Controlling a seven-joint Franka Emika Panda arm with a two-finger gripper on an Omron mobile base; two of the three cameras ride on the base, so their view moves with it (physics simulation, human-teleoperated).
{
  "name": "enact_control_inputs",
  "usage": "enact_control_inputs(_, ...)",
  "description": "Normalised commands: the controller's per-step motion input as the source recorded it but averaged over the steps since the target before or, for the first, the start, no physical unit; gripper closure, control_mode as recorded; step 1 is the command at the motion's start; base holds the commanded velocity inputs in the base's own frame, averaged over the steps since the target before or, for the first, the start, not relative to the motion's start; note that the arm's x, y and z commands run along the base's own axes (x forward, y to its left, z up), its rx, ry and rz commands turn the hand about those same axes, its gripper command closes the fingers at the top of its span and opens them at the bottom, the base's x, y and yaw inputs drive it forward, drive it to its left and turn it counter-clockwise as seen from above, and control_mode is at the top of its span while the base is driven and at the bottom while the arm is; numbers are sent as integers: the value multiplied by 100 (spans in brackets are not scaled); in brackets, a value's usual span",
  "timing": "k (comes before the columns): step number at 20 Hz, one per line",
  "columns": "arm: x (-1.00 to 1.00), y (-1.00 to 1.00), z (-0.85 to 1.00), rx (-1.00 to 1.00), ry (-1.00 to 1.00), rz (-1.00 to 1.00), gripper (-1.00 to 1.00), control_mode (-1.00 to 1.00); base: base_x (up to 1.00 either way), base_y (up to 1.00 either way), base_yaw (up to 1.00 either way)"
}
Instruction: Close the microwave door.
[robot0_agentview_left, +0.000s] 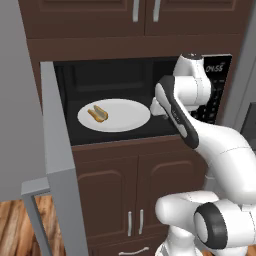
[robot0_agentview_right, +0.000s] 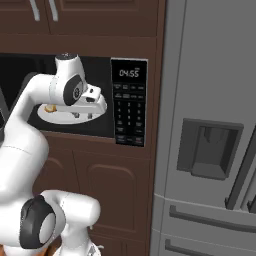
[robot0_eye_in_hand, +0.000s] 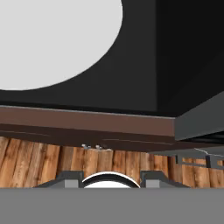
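Pincer state cannot be told; it hangs before the black built-in microwave (robot0_agentview_left: 125, 100). At frame left, the grey-edged microwave door (robot0_agentview_left: 57, 165) stands wide open, awaiting a push.

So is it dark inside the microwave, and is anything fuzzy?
Left base view: the black built-in microwave's cavity is dark, but the round white plate is bright and the small brown food looks soft-edged. Right base view: the clock digits read clearly. Hand view: the plate is flat white, without glare.

One microwave (robot0_agentview_left: 125, 100), one white plate (robot0_agentview_left: 114, 115), one hot dog (robot0_agentview_left: 98, 114), one fridge (robot0_agentview_right: 210, 125).
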Motion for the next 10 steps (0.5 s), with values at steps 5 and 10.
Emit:
enact_control_inputs(5,-50,9,4,0,-8,2,-100,-100,0,0,0)
enact_control_inputs(10,-90,18,9,0,-27,3,-100,-100,0,0,0)
